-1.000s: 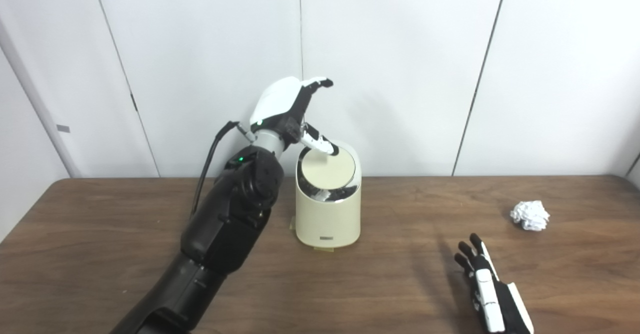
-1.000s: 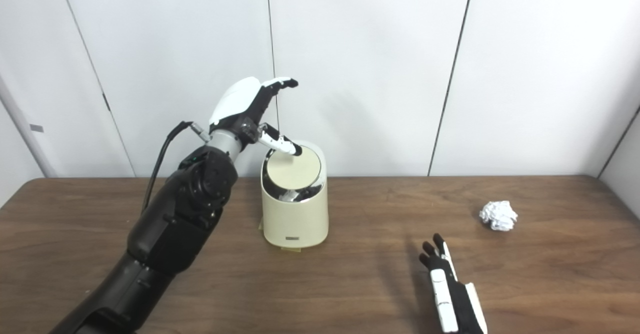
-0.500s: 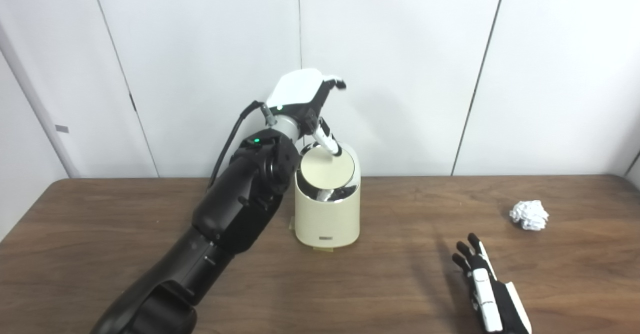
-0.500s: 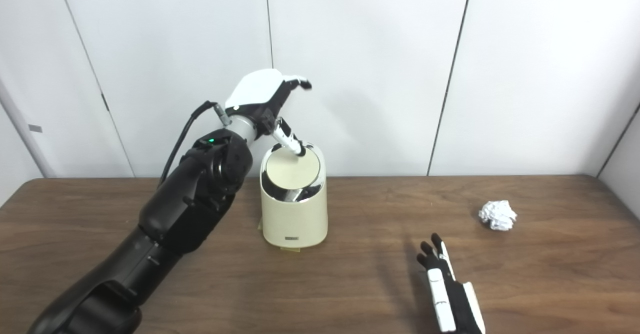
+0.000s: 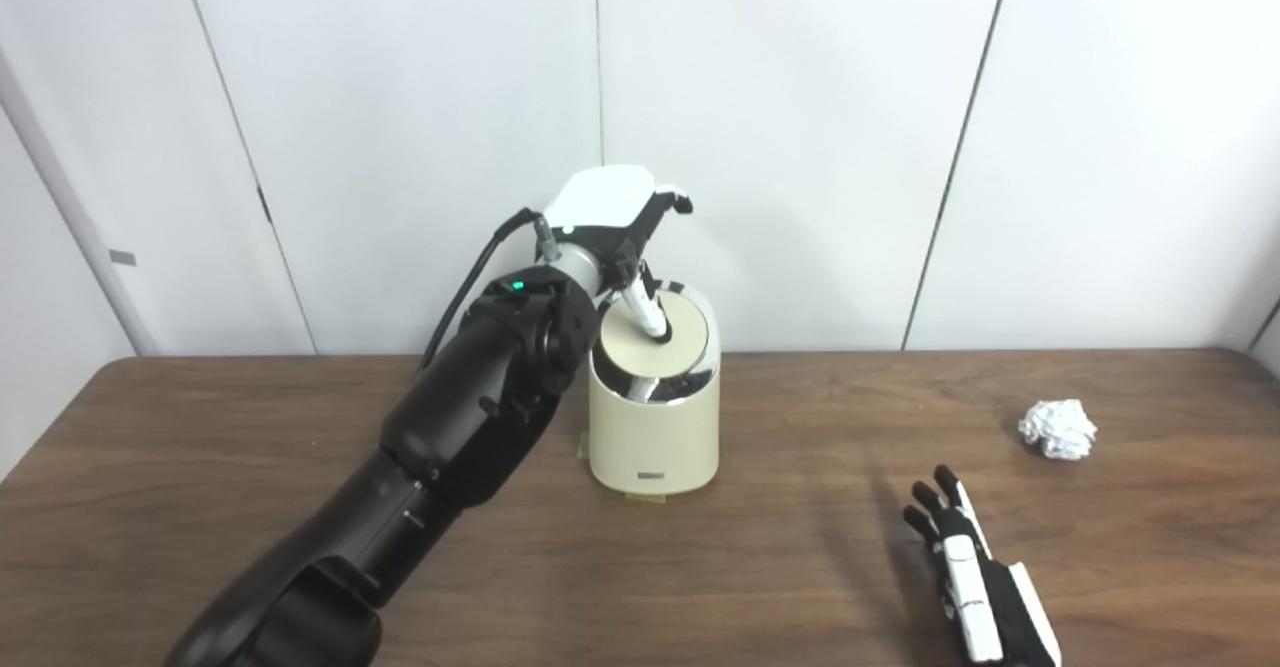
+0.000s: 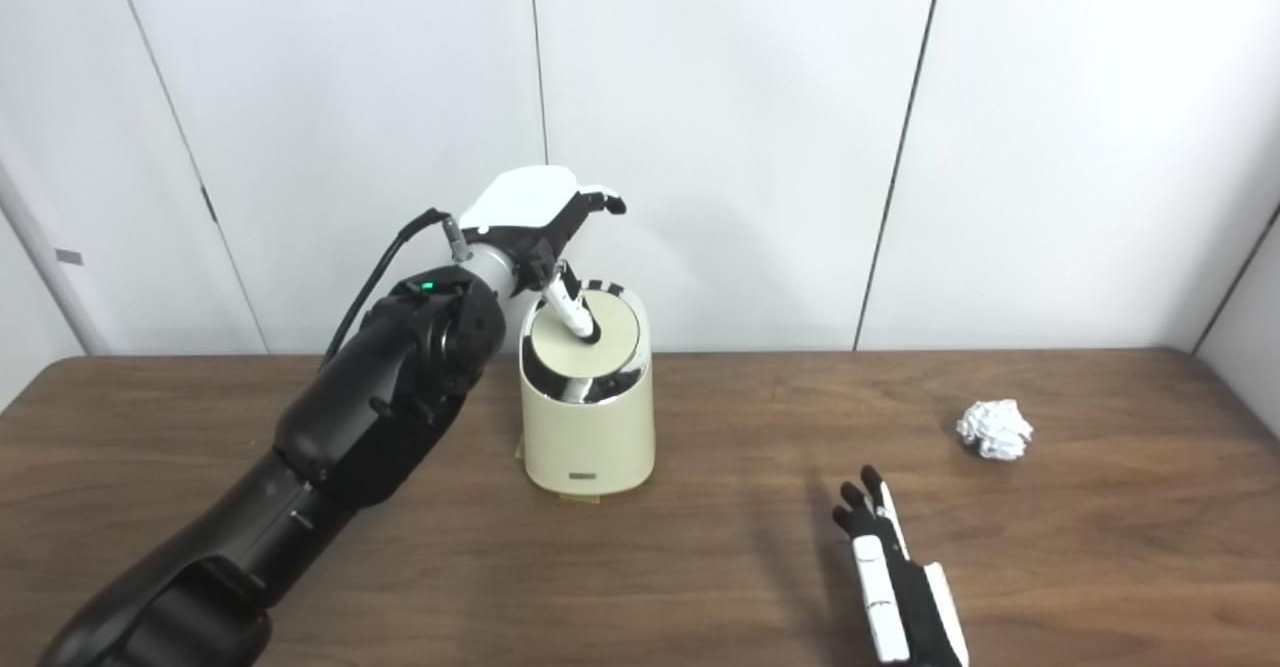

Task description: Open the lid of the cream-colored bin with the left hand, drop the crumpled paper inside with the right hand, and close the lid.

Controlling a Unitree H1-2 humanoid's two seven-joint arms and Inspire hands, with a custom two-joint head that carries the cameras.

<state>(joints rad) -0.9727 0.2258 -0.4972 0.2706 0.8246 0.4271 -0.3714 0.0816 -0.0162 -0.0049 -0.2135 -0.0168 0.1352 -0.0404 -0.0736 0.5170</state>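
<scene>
The bin's [image 5: 655, 417] small front label is unreadable; left hand [image 5: 615, 222], fingers apart, thumb on lid [image 5: 652, 342]; right hand [image 5: 975, 592] flat, fingers spread, holding nothing.

We see a dark wood table [image 5: 200, 467]. The cream-colored bin [image 5: 655, 432] stands on it near the far edge, left of middle. The crumpled paper [image 5: 1058, 429] lies toward the far right corner. Our right hand [image 5: 975, 592] hovers flat by the near edge, fingers spread.
</scene>
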